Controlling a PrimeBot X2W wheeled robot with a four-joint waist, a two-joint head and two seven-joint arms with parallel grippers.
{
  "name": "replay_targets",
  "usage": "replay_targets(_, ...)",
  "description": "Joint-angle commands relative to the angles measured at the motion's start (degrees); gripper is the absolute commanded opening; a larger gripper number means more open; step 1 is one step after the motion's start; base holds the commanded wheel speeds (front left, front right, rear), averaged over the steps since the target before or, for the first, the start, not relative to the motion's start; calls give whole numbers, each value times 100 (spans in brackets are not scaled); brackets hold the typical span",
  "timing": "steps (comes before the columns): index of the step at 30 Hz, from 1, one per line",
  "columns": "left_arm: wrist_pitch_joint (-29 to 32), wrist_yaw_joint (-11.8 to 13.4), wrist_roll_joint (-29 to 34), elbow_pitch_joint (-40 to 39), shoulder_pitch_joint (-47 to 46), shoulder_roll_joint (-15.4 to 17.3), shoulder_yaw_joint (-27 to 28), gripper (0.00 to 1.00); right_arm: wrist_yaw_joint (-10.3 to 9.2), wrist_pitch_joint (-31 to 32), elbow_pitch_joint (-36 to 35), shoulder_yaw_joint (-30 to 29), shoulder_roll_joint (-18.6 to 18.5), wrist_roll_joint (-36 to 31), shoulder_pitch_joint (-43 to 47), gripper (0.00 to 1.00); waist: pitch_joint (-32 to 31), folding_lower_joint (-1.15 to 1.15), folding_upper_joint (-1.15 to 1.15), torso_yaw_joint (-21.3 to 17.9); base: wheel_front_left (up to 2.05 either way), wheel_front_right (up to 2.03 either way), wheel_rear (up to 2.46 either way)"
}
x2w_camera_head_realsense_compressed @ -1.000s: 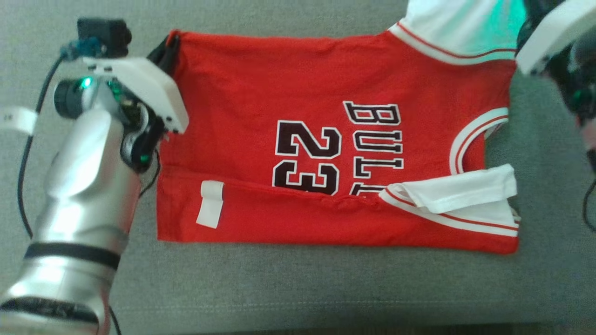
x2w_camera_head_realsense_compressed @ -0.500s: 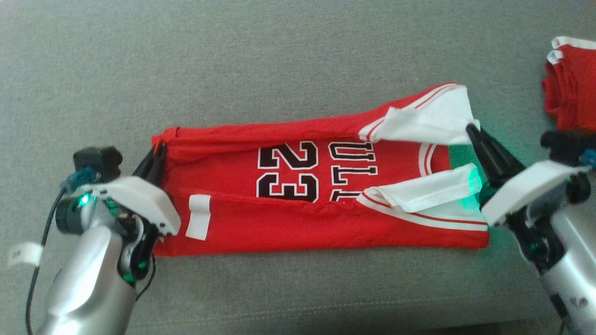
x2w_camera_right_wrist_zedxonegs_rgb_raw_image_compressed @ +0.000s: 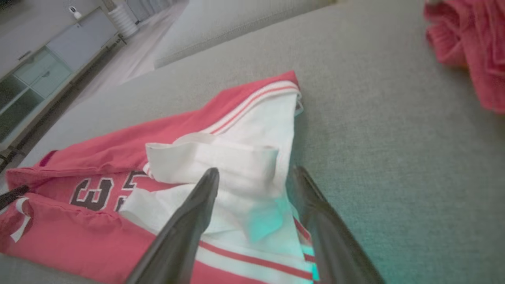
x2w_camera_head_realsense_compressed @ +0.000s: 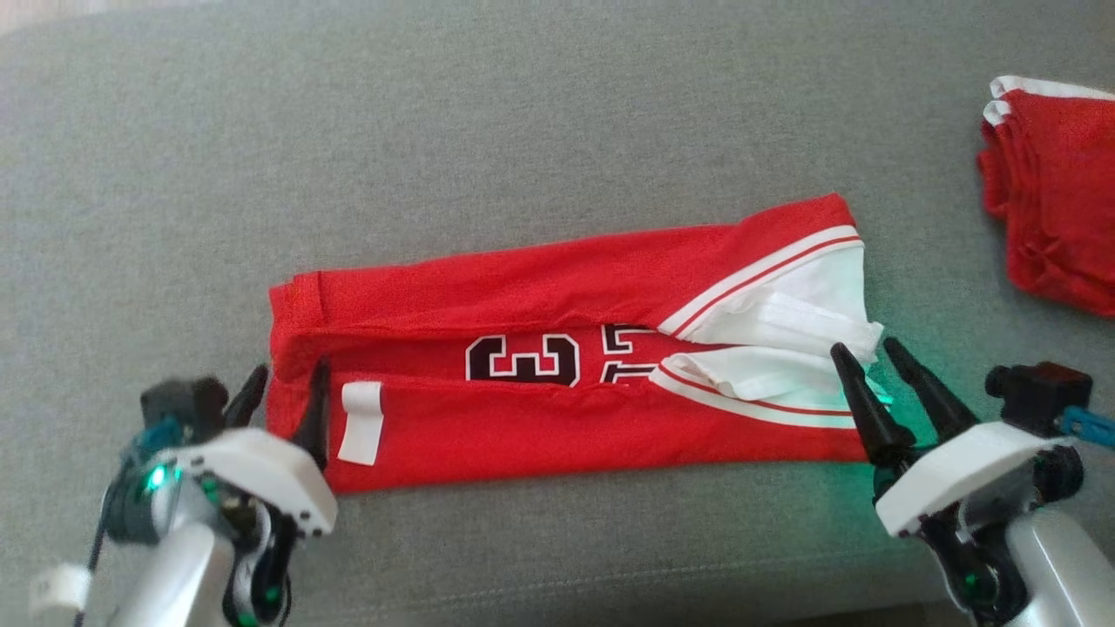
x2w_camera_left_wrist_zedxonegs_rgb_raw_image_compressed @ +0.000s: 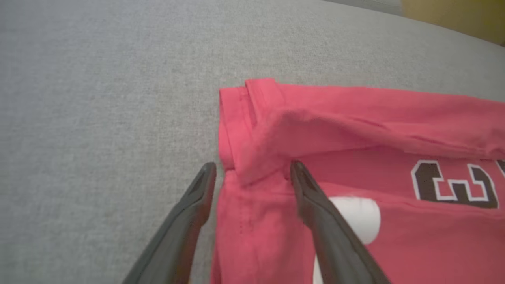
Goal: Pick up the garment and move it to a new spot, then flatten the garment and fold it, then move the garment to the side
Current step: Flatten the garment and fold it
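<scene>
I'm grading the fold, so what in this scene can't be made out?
Jersey print: head view, folded-over top flap hides most of it.
White tag: head view, too small to read.
Second red garment: cut off by head view's right edge; blurred in right wrist view.

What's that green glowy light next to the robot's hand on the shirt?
Head view: a green glow falls on the grey couch beside the right gripper, probably from a small green lamp on that wrist. Right wrist view: the same light makes a teal patch on the white sleeve of the jersey, and the red pile at top right looks blurred.
</scene>
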Motion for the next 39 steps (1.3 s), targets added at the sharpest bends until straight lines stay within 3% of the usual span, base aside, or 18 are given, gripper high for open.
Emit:
replay_targets(1, -155, 107, 58, -237, 19, 168, 250, 100, 20, -119, -359, -67, 40, -177, 76, 100, -65, 0, -1, -12, 0, 0, 0)
replay_targets(8, -904, 720, 512, -923, 527, 133, 299, 100, 20, -330, -1393, -794, 541, -1238, 497, 100, -285, 0, -1, 36, 0, 0, 0)
replay_targets(14, -1168, 1034, 854, -1679, 715, 124, 250, 100, 20, -162, -2083, -972, 823, -1779, 652, 100, -465, 0, -1, 71, 0, 0, 0)
replay_targets(22, -1111, 1152, 1057, -2214, 867, 221, 130, 100, 20, 40, -2419, -1012, 1004, -1923, 841, 100, -581, 0, -1, 79, 0, 0, 0)
replay_targets(39, -1057, 1241, 1063, -2303, 779, 234, 102, 100, 20, 195, -2350, -1091, 964, -1904, 768, 100, -396, 0, -1, 126, 0, 0, 0)
